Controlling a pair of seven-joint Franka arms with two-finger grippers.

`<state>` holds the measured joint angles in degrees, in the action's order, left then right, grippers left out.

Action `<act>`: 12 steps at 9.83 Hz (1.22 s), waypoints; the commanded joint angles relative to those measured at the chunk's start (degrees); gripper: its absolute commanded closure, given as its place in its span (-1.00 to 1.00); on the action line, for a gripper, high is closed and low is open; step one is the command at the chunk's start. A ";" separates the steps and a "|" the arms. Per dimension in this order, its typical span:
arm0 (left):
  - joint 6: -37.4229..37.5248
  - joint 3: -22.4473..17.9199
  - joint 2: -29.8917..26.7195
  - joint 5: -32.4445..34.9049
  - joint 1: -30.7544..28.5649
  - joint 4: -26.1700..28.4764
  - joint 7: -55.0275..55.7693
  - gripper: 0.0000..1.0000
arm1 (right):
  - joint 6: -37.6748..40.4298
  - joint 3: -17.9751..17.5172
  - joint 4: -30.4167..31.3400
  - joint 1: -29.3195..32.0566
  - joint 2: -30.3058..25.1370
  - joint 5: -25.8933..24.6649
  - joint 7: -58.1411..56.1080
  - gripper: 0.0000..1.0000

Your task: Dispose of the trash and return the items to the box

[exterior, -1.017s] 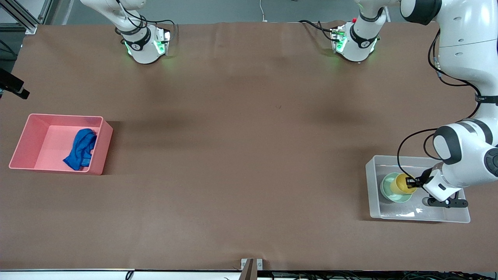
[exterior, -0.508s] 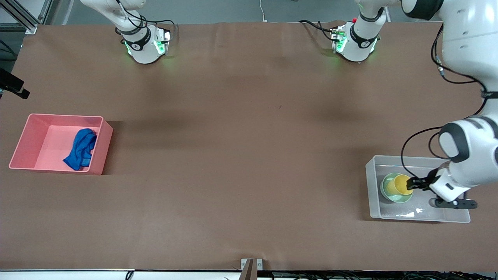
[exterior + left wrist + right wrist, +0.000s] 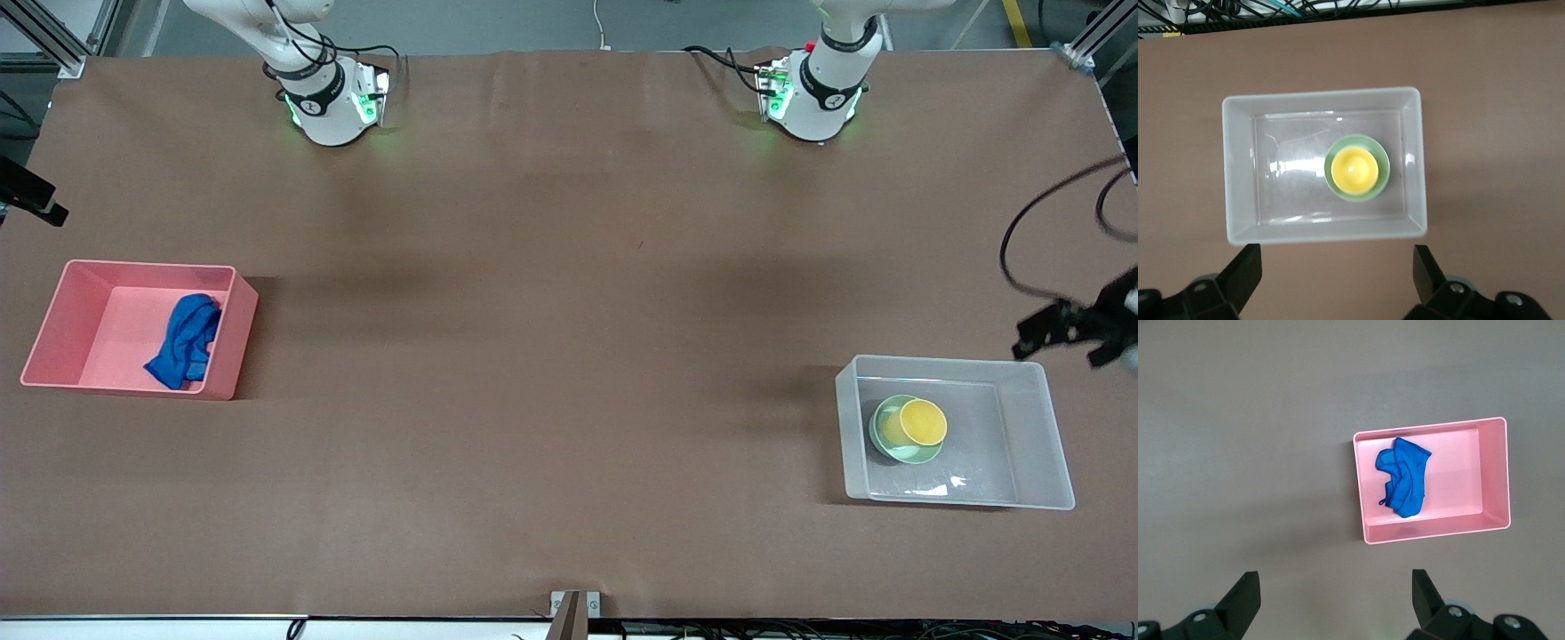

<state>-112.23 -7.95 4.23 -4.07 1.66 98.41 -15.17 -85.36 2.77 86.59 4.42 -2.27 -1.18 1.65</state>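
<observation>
The yellow cup point(image 3: 923, 421) stands inside the mint-green bowl point(image 3: 898, 450), and both sit in the clear box point(image 3: 987, 436) toward the left arm's end of the table. My left gripper point(image 3: 1067, 342) hangs open and empty, high over the table beside the box. Its wrist view looks straight down on the box point(image 3: 1238, 173), bowl point(image 3: 1383, 176) and cup point(image 3: 1354, 168), with the gripper point(image 3: 1337, 270) spread wide. The blue rag point(image 3: 185, 342) lies in the pink bin point(image 3: 107, 320). My right gripper point(image 3: 1336, 593) waits open, high over bare table beside the bin point(image 3: 1465, 473) and rag point(image 3: 1403, 479).
The two arm bases point(image 3: 329, 102) point(image 3: 813, 98) stand along the table edge farthest from the front camera. Brown tabletop point(image 3: 569, 356) stretches between the bin and the box. A small metal bracket point(image 3: 573, 609) sits at the nearest edge.
The left gripper opened off the yellow cup, leaving it in the bowl, then rose out of the box and drew away toward the table's end. The right arm stayed put.
</observation>
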 commanded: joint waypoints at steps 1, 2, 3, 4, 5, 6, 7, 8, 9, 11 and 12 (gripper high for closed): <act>6.71 2.40 -7.37 2.04 0.19 5.39 1.63 -1.00 | 0.54 -0.04 -0.46 0.15 0.08 -0.06 -0.51 -1.00; 11.63 3.11 -9.83 2.31 0.18 5.04 3.81 -1.00 | 0.54 -0.04 -0.46 0.15 0.08 -0.06 -0.51 -1.00; 14.29 5.29 -9.69 3.27 0.18 1.65 6.79 -1.00 | 0.54 -0.04 -0.46 0.15 0.08 -0.06 -0.51 -1.00; 16.49 7.49 -8.12 5.10 0.10 -2.30 10.73 -1.00 | 0.54 -0.04 -0.46 0.15 0.08 -0.06 -0.60 -1.00; 18.43 7.86 -6.01 5.47 0.27 -6.26 11.73 -1.00 | 0.54 -0.04 -0.46 0.15 0.08 -0.06 -0.51 -1.00; 21.49 7.95 -3.21 5.39 0.36 -11.26 11.74 -1.00 | 0.54 -0.04 -0.46 0.15 0.08 -0.06 -0.51 -1.00; 25.87 7.86 -0.40 5.47 0.45 -16.09 11.74 -1.00 | 0.54 -0.04 -0.46 0.15 0.08 -0.06 -0.60 -1.00; 26.53 7.86 -0.72 5.39 0.54 -15.79 12.00 -1.00 | 0.54 -0.04 -0.46 0.15 0.08 -0.06 -0.60 -1.00; 26.71 7.86 -1.24 5.38 0.45 -15.44 12.09 -1.00 | 0.54 -0.04 -0.46 0.15 0.08 -0.06 -0.60 -1.00; 26.19 8.04 -3.17 4.25 0.45 -12.90 15.07 -1.00 | 0.54 -0.04 -0.46 0.24 0.08 -0.06 -0.60 -1.00; 26.01 8.12 -3.70 4.07 0.62 -11.59 15.43 -1.00 | 0.54 -0.04 -0.46 0.24 0.08 -0.06 -0.60 -1.00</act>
<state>-86.67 -0.01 1.54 0.18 2.05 83.76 -1.00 -85.34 2.79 86.58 4.44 -2.27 -1.17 1.64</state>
